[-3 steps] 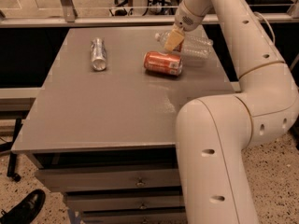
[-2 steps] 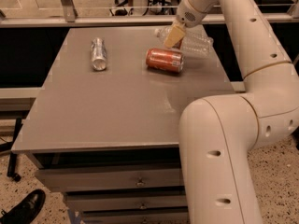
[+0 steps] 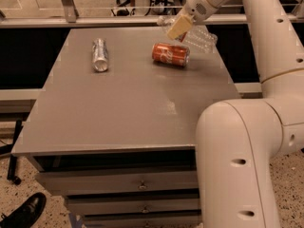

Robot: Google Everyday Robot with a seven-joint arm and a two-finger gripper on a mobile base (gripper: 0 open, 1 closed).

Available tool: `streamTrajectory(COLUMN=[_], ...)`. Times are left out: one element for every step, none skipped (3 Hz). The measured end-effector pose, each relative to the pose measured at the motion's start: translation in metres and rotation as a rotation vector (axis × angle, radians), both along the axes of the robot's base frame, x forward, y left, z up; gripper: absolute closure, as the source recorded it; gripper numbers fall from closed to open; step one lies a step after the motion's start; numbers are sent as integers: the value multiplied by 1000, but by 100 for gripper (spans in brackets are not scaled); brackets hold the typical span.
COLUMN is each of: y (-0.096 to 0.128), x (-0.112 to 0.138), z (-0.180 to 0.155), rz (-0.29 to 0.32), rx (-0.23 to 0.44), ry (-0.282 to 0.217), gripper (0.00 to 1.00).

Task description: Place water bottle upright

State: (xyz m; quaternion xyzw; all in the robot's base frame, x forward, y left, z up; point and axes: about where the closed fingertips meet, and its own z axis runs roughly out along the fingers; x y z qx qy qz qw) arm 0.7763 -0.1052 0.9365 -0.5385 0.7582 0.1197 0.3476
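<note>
Drawers (image 3: pixel 142 184) sit closest to us under the table (image 3: pixel 123 113), with a shoe (image 3: pixel 26 212) on the floor at the lower left and the arm (image 3: pixel 237 156) rising in thick links at the right. On the table top a silver can (image 3: pixel 99 54) lies on its side toward the left, and an orange can (image 3: pixel 170 54) lies on its side nearer the right, well apart from it. Just behind the orange can, at the far right corner, the bottle (image 3: pixel 202 38) is tilted off the table, clear and hard to trace against the dark beyond the edge. The end effector (image 3: pixel 178 27) hangs over the bottle's left part, angled down from the right; it touches the bottle, but we cannot tell whether it is released or clenched. We judge the step in hand to be lifting the bottle, with the standing-up not yet done. To do it well, we would want the grip on the body so the bottle can swing to vertical as it lifts. We would keep off the orange can, which would likely roll if nudged, and mind the table edge beside the bottle. We would set the base flat on bare table away from both cans, letting go only once it rests squarely.
</note>
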Motion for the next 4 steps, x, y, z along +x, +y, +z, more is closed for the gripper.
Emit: streamTrajectory(y=[-2,-5,-19,-42], x=[-3,-5,-8,-16], z=[15,21,30,45], rz=[10,17,9,-9], rx=[123,195,293,411], ry=[-28,-40,-69,-116], gripper=[100,100,100,100])
